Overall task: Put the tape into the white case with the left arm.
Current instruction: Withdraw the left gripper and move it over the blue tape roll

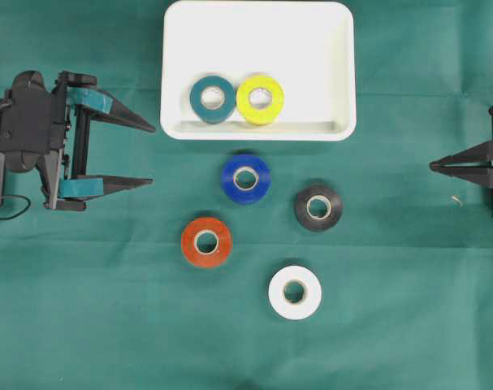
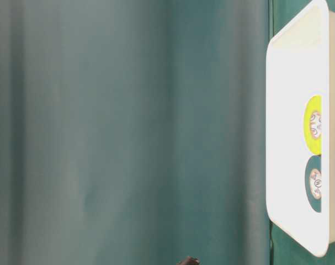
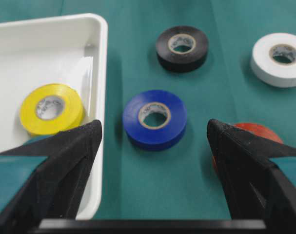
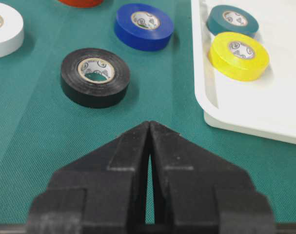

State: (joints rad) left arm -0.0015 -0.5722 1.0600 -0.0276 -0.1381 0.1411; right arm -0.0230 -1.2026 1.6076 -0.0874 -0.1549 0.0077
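Note:
The white case (image 1: 258,41) lies at the top middle and holds a teal tape (image 1: 213,98) and a yellow tape (image 1: 260,99). On the green cloth below it lie a blue tape (image 1: 246,178), a black tape (image 1: 317,206), an orange-red tape (image 1: 206,241) and a white tape (image 1: 295,292). My left gripper (image 1: 152,154), with teal bands, is open and empty at the left, well apart from the tapes. In the left wrist view (image 3: 154,127) the blue tape (image 3: 133,122) lies ahead between the jaws. My right gripper (image 1: 433,166) is shut and empty at the far right.
The case's raised rim (image 3: 101,58) stands just ahead of my left gripper's left finger. The table-level view shows the case (image 2: 288,110) with the yellow tape (image 2: 313,124) and the teal tape (image 2: 313,185) in it. Green cloth covers the table.

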